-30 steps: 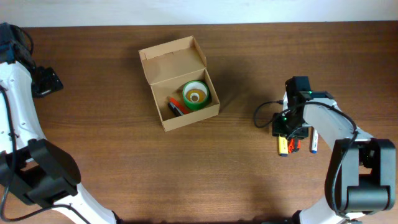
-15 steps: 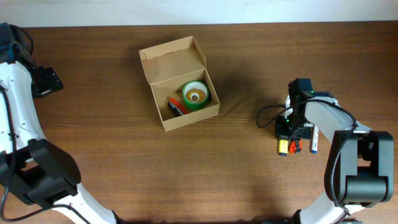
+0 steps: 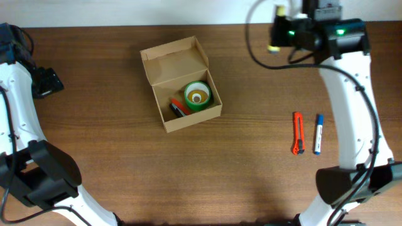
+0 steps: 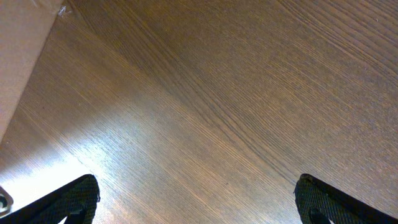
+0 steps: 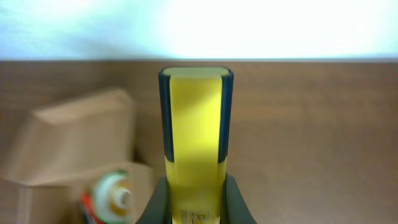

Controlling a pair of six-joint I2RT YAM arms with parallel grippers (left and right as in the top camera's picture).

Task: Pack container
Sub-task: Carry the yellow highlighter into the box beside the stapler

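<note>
Right hand (image 5: 196, 200) clamps a yellow tool (image 5: 194, 124) beyond the box (image 3: 191, 119); left hand (image 4: 196, 194) is spread apart over the counter (image 4: 217, 93).

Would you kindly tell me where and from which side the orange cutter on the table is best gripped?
Probably at mid-body, across its narrow width, coming straight down from above. The orange cutter lies flat on the table, long and slim, and the blue marker lies parallel beside it with a gap, leaving room on that side.
</note>
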